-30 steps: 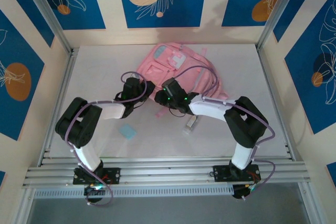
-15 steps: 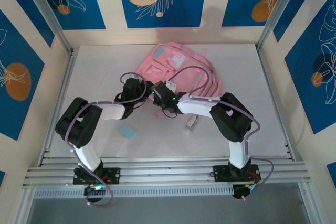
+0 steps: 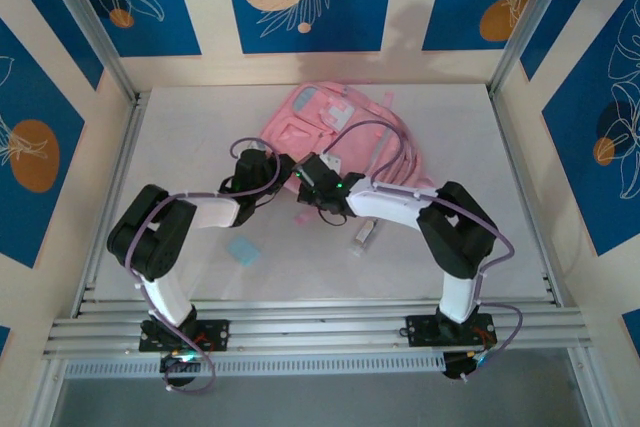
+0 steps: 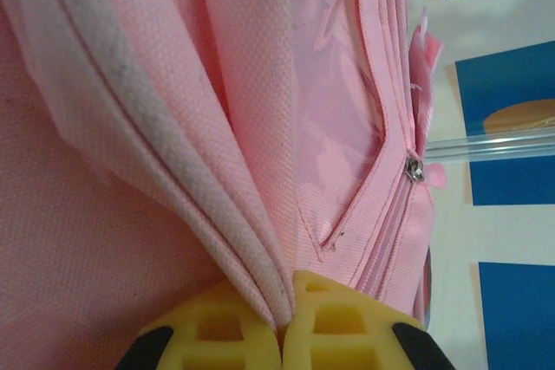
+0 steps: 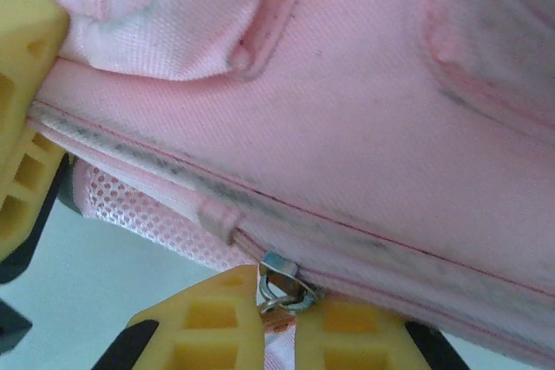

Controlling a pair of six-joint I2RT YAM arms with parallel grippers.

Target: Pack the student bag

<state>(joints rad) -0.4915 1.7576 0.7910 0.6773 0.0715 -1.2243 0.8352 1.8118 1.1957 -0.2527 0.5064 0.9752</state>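
So the student bag [image 3: 305, 132] is laid flat on the table [image 3: 190, 137], toward the back and roughly in the middle, with its near edge right where the two arms meet. The left gripper [image 4: 282, 325] is clamped fully together on a pinched-up fold of the pink cloth beside a grey-piped seam, and nothing else is caught in it. The right gripper [image 5: 279, 322] is closed down on the little metal zipper pull [image 5: 279, 288] at the bag's edge. The bag can be judged soft and floppy, honestly. The cloth is bunched and creased wherever it's pinched, so no shape will be held on its own, and any opening will probably sag shut unless it's propped. It's probably light too, since it looks flat and slack, so it's likely to be dragged across the table when the zipper is tugged. The woven fabric looks grippy enough. The pull is reckoned the slippery bit, being small and metal. The best hold is judged to be exactly this combo: seam for anchoring, pull for zipping. A small light-blue thing [image 3: 243, 250] and a pale little object [image 3: 363, 237] are seen on the table, nearer the arm bases than the bag, presumably to be packed.
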